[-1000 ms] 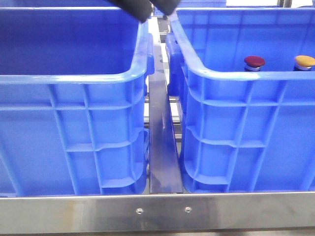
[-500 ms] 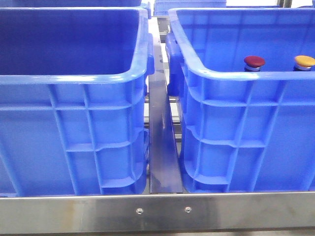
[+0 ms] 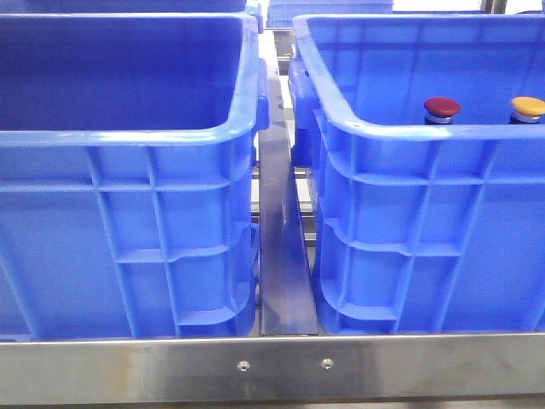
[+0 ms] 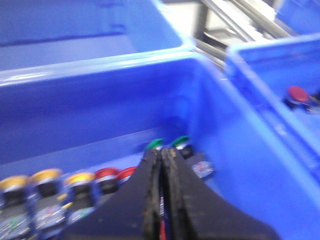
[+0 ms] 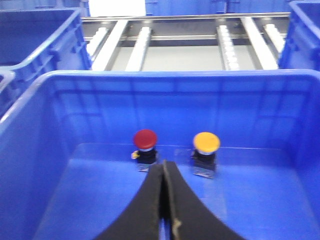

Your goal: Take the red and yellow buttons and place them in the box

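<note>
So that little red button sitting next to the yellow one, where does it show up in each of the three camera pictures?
Front view: the red button peeks over the near rim of the right crate, left of the yellow button.
Left wrist view: a red cap, blurred, in the neighbouring crate at the right edge; probably the same button.
Right wrist view: mid-picture on the crate floor, just beyond the shut right gripper.
Shared landmark: that crate's rim.

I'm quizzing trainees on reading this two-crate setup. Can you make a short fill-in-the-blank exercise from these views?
1. In the front view, the red button and yellow button stand inside the ____ crate.
2. The right gripper has its fingers pressed ____.
3. Beyond the left gripper, the two caps nearest the crate corner are ____.
4. In the right wrist view, the cap beside the red one is ____.

Answers: right; together; green; yellow
</note>
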Controlling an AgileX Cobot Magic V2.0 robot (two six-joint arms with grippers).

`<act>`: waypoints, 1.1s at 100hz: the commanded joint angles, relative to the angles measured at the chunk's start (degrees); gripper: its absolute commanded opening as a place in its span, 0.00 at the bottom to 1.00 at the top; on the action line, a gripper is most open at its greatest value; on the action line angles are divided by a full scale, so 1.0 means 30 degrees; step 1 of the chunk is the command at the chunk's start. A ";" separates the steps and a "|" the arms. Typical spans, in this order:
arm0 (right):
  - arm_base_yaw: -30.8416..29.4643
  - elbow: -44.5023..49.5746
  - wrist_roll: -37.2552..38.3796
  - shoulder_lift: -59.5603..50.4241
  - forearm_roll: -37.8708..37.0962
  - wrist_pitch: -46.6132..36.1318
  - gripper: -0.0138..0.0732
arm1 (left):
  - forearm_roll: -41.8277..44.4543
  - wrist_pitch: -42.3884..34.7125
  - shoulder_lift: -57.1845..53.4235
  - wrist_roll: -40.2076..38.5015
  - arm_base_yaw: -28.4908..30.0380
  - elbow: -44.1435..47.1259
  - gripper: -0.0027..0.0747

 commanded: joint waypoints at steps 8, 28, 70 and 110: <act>0.1485 -0.0406 -0.0124 -0.0047 0.0172 -0.1092 0.05 | -0.0318 -0.1909 -0.2450 -0.0205 0.1441 0.1243 0.01; 0.2260 -0.0397 -0.0124 -0.0227 -0.0314 -0.0964 0.05 | -0.0270 -0.2180 -0.5403 -0.0205 0.3609 0.2868 0.01; 0.2260 0.2528 -0.0124 -0.5032 -0.0314 -0.0974 0.05 | 0.0292 -0.2924 -1.0417 -0.0205 0.5376 0.5982 0.01; 0.2260 0.3687 -0.0124 -0.8215 -0.0314 -0.0859 0.05 | 0.0287 -0.3409 -1.2385 -0.0205 0.5376 0.7060 0.01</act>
